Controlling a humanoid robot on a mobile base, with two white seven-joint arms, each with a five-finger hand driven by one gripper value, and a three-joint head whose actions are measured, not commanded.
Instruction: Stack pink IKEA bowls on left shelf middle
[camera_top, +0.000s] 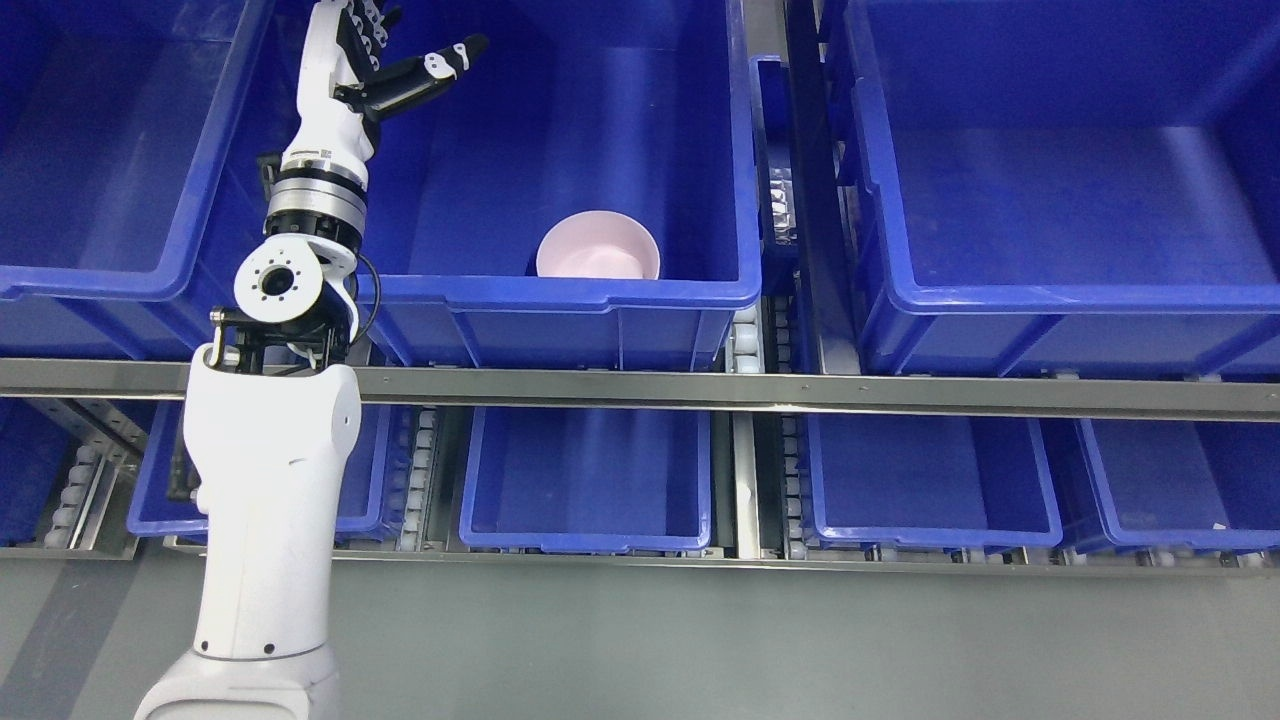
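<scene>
Rows of blue storage bins on a metal shelf rack. The left hand (375, 60) hangs empty with fingers spread above the middle bin (600, 295). A pink bowl (598, 247) sits below and right of it, well apart.

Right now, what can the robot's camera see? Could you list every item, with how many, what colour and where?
Pink bowl: one, pale pink, upright inside the middle upper bin, against its front wall.
Upper bins: three, blue, side by side on the upper level; the left and right ones show nothing inside.
Lower bins: at least four, blue, on the level below; nothing visible inside.
Shelf rail: one, grey metal, running across between the levels.
Rollers: white, between and under bins.
Floor: grey, bottom.
Left hand: one, white and black, fingers open, raised over the middle upper bin's back left, holding nothing.
</scene>
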